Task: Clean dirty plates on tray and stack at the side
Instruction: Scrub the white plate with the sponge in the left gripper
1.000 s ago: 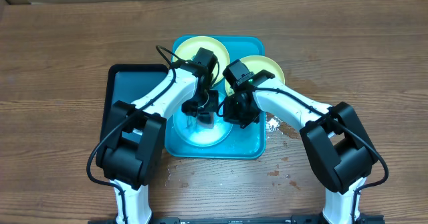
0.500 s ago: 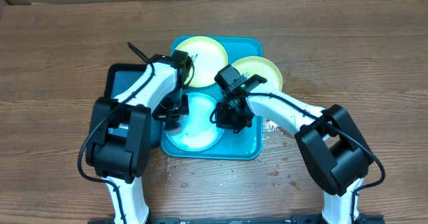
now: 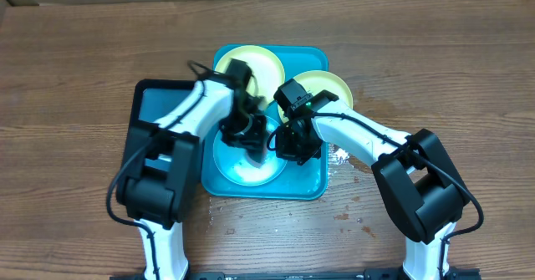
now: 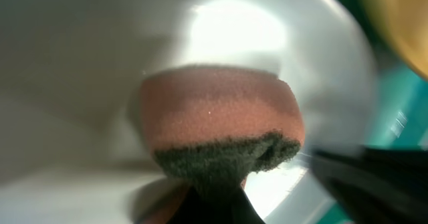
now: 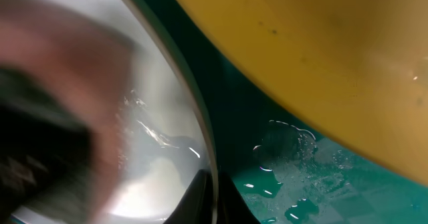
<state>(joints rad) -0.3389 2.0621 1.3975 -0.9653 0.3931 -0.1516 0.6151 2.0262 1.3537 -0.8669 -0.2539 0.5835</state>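
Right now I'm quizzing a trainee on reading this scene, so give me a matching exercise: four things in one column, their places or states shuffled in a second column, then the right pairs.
Things
1. sponge
2. light blue plate
3. black tray
4. right-hand yellow-green plate

Places or states
A. on the table, left of the cyan tray
B. lying over the cyan tray's right rim
C. clamped in the left pincer
D. flat in the cyan tray's near half

Pairs: 1-C, 2-D, 3-A, 4-B
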